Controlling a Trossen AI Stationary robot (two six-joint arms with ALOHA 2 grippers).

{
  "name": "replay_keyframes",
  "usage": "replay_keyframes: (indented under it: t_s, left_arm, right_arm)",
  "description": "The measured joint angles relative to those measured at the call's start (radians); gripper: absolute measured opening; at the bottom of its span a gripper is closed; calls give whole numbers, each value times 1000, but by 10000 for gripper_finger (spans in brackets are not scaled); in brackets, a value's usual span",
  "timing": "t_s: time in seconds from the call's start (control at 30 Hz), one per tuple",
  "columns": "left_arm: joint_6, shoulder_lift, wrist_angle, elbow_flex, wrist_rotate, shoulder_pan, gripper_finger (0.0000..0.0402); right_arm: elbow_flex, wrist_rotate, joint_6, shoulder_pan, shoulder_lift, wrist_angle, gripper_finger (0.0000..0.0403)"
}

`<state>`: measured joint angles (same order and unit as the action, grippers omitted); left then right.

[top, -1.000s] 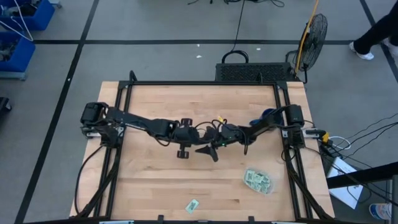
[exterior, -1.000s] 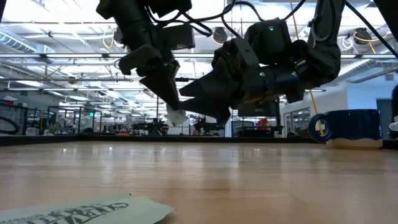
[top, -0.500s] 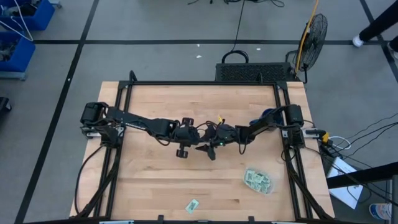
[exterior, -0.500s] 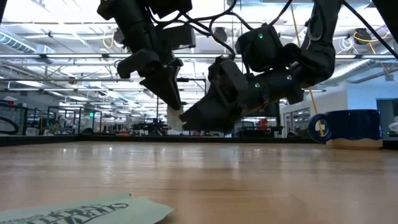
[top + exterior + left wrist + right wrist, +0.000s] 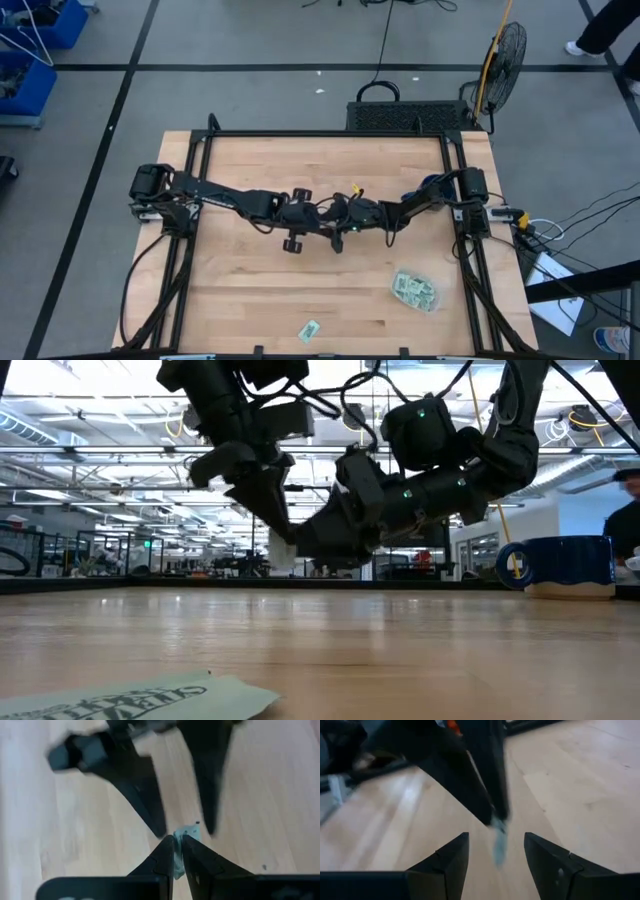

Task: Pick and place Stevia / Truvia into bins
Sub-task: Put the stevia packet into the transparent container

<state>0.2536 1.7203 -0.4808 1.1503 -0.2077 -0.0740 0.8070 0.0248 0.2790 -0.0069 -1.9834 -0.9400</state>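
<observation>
Only readable print: the sachet (image 5: 140, 700) lying flat on the bench (image 5: 400, 650) right in front of the low camera. Dark lettering on pale paper, seen at a grazing angle and partly cropped by the frame edge; looks like "STEVIA", not fully sure. Sachets in the clear bin (image 5: 414, 290) and the lone one (image 5: 308, 329) near the bench front edge show print in the high view, too small to read. No legible text on the mug (image 5: 560, 565), the arms, or the fan (image 5: 500, 55).
</observation>
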Motion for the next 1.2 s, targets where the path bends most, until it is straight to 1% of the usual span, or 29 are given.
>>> replay_keyframes:
  t_s: [0.2,0.3,0.43,0.67,0.73,0.93,1.07,1.13,1.2]
  left_arm:
    - [15,0,77,0,5,1,47]
    - [23,0,92,0,5,1,47]
    - [16,0,91,0,-17,1,47]
    - [-1,0,90,0,-29,1,47]
    - [0,0,90,0,-29,1,47]
    - [0,0,88,0,-29,1,47]
    - [0,0,88,0,-29,1,47]
    - [0,0,86,0,-29,1,47]
    - [0,0,82,0,-29,1,47]
  right_arm:
    - [0,1,16,-17,0,-10,184]
    - [0,2,1,-20,0,-4,173]
    - [0,5,-6,-20,0,2,128]
    - [0,5,-18,-20,0,21,19]
    - [0,5,-38,-20,0,55,6]
    - [-1,3,-69,-20,0,186,24]
    - [-1,4,-139,-15,0,142,54]
    - [-1,7,-155,-10,0,112,75]
    - [-1,33,-163,-8,0,111,99]
